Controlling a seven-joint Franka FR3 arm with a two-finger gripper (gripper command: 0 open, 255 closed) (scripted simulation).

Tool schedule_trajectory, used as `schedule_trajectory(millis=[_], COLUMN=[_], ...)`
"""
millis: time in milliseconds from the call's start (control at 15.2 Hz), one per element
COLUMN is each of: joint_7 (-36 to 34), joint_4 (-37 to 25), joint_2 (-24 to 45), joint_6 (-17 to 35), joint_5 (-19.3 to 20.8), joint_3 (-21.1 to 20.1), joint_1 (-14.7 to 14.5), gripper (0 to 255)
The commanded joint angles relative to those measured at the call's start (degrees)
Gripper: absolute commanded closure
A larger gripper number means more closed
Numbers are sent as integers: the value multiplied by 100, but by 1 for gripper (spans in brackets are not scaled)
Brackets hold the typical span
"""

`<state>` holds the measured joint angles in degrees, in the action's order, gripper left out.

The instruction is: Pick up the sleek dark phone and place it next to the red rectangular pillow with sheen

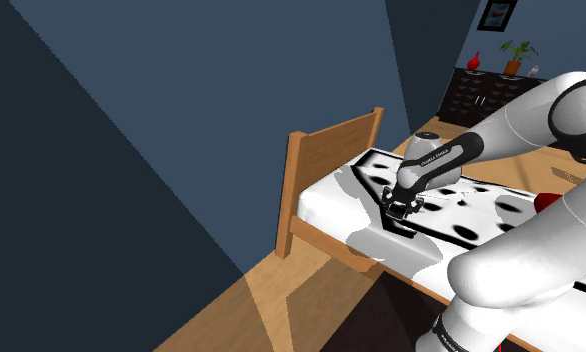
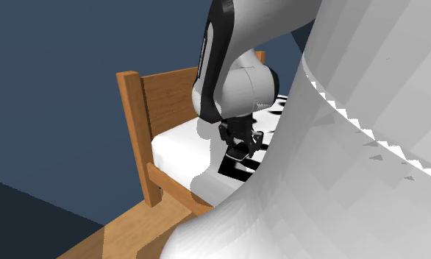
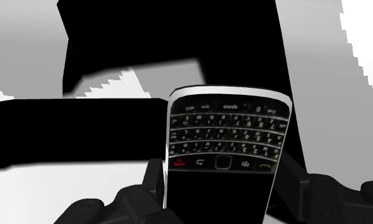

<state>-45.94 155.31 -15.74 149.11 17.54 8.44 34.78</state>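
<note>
The black gripper [image 1: 397, 210] clasps a dark keypad phone [image 3: 225, 149] (keys facing the wrist camera) over the bed [image 1: 321, 196], near its wooden end board [image 1: 331, 150].

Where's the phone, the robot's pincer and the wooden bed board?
phone [image 3: 226, 153], wrist view, on its keypad.
pincer [image 1: 397, 210], shoulder view, between its fingertips.
wooden bed board [image 1: 333, 150], shoulder view, middle of the panel.
</note>
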Motion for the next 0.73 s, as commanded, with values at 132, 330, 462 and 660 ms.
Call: schedule_trajectory(millis=[132, 330, 462, 660], joint_7=[53, 118, 157, 212], joint_4=[-45, -134, -200, -311], joint_2=[-139, -342, -467, -641], joint_6=[-202, -491, -682, -964], joint_5=[-49, -114, -153, -206], joint_3=[3, 0, -4, -12], joint_1=[-19, -48, -65, -88], gripper=[255, 255, 255, 255])
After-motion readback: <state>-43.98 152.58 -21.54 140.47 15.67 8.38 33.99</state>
